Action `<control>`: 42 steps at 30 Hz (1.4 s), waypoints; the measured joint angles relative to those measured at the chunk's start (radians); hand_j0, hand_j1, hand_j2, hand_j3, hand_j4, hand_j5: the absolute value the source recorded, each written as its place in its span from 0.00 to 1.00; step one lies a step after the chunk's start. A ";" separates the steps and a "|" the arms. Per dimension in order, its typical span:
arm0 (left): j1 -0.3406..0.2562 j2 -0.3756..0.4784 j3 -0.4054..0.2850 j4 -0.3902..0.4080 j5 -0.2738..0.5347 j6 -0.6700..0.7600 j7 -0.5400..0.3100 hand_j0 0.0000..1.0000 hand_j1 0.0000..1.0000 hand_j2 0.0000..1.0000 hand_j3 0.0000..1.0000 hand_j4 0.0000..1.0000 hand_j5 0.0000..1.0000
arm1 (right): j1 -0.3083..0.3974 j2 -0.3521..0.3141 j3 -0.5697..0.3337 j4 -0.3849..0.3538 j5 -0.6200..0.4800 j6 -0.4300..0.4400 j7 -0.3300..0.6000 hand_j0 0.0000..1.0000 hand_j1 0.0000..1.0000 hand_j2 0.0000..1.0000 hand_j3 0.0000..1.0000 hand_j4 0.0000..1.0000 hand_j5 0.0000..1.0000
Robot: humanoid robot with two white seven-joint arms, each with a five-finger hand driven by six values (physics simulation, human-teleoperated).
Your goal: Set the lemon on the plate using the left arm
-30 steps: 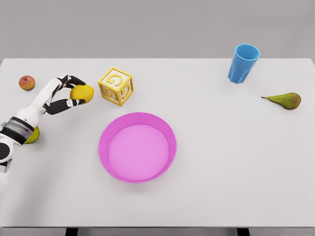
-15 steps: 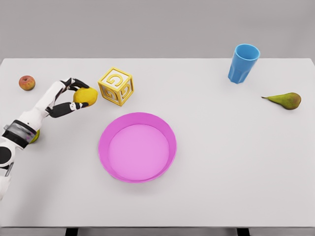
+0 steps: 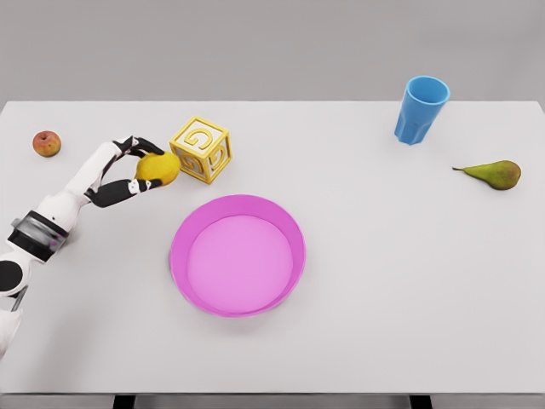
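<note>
My left hand (image 3: 143, 167) is shut on the yellow lemon (image 3: 159, 167), holding it just left of the yellow letter block (image 3: 200, 149). The lemon looks lifted a little off the table. The pink plate (image 3: 238, 254), a shallow round dish, sits right of and nearer than the lemon, about a hand's width away. My left arm comes in from the lower left edge. No right arm shows in the head view.
A small red apple (image 3: 47, 143) lies at the far left. A blue cup (image 3: 421, 109) stands at the back right, and a green pear (image 3: 495, 174) lies near the right edge. The white table (image 3: 409, 298) spans the view.
My left hand has carried the lemon to the right, closer to the letter block and the plate. The green fruit seen earlier under my forearm is now hidden.
</note>
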 measured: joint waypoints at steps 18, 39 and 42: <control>0.043 -0.005 -0.005 -0.061 -0.002 -0.023 0.000 0.52 0.52 0.52 0.52 0.52 0.52 | 0.000 0.000 0.000 0.000 0.000 0.000 0.000 1.00 1.00 1.00 1.00 1.00 1.00; 0.058 -0.014 -0.075 -0.108 -0.005 -0.055 0.000 0.52 0.52 0.52 0.52 0.52 0.52 | 0.000 0.000 0.000 0.000 0.000 0.000 0.000 1.00 1.00 1.00 1.00 1.00 1.00; 0.064 -0.013 -0.087 -0.123 -0.007 -0.056 0.000 0.52 0.52 0.52 0.52 0.52 0.52 | 0.000 0.000 0.000 0.000 0.000 0.000 0.000 1.00 1.00 1.00 1.00 1.00 1.00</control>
